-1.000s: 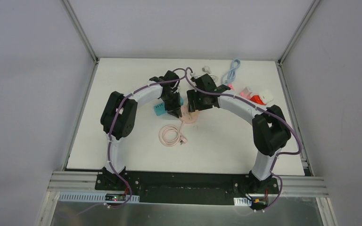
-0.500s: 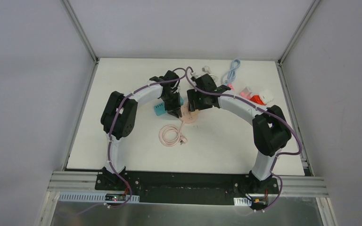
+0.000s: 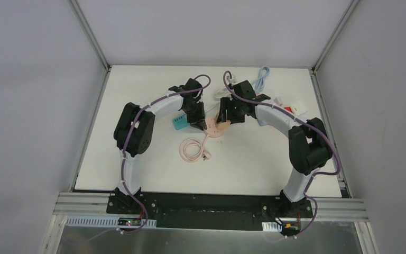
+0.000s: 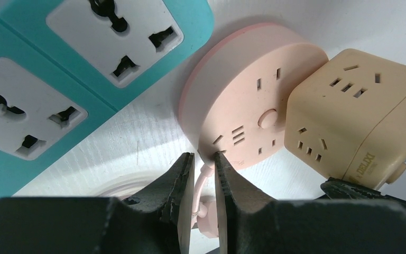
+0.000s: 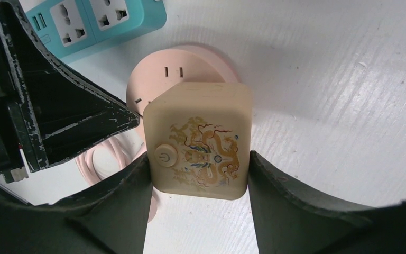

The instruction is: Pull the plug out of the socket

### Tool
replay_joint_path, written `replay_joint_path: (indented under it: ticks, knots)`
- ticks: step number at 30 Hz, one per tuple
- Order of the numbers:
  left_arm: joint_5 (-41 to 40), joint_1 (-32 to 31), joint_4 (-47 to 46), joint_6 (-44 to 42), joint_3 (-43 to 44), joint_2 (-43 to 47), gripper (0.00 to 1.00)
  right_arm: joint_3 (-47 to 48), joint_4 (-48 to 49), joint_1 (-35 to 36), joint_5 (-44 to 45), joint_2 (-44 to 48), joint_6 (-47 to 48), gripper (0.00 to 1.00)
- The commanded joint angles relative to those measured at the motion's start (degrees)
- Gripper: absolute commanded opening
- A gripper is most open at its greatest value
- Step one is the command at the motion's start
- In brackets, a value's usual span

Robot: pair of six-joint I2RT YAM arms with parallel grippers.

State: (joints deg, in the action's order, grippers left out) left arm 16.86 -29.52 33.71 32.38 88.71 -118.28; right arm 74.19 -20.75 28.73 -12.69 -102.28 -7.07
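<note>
Gripping the beige cube plug [image 5: 198, 132] by its two side faces, the right hand [image 5: 198, 172] stands half-spread around it. The plug sits seated in the round pink socket [image 5: 190, 58], mid-table [image 5: 322, 79], just right of the teal power strip [image 5: 92, 21]. The left hand [image 4: 203, 161] is nearly closed, its fingertips on either side of the pink cable [image 4: 203, 182] where it leaves the socket.

Judgement: the cube looks rigid, light and smooth-sided. Its prongs will likely resist and the light socket may lift, so a side grip plus a hold-down suits.

The right wrist view shows contact on both faces. Only the left wrist view shows the cable running loose between those fingertips.

Teal power strip [image 4: 58, 53] lies flat on the table [image 3: 254, 164] — blue cable [image 3: 264, 74] farther back.
</note>
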Motion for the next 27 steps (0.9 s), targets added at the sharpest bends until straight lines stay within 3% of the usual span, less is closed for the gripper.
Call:
replay_joint_path:
  ticks: [1, 6, 8, 18, 24, 27]
  knots:
    - [-5.53, 0.75, 3.73, -1.97, -1.34, -3.36, 0.20, 4.58, 2.24, 3.12, -0.66, 4.58, -0.71, 0.00]
    - [-5.33, 0.95, 3.79, -1.93, -1.08, -3.59, 0.20, 8.07, -4.40, 9.74, 16.00, -0.87, 5.33, 0.00]
    - [-6.04, 1.03, 4.42, -1.88, -0.82, -3.61, 0.20, 9.29, -5.92, 10.11, 17.59, -2.02, 4.75, 0.00]
    - [-5.05, 1.57, 6.71, -2.56, 1.19, -4.89, 0.20, 6.81, 1.35, 0.80, -8.80, 2.06, -4.74, 0.00]
    - [-4.39, 2.00, 6.79, -2.81, 1.48, -5.06, 0.20, 7.59, -1.31, 3.63, 1.25, -0.14, -2.51, 0.00]
    - [-4.18, 2.07, 6.73, -2.85, 1.47, -5.12, 0.21, 8.52, -2.09, 3.17, 1.91, 0.13, -1.67, 0.00]
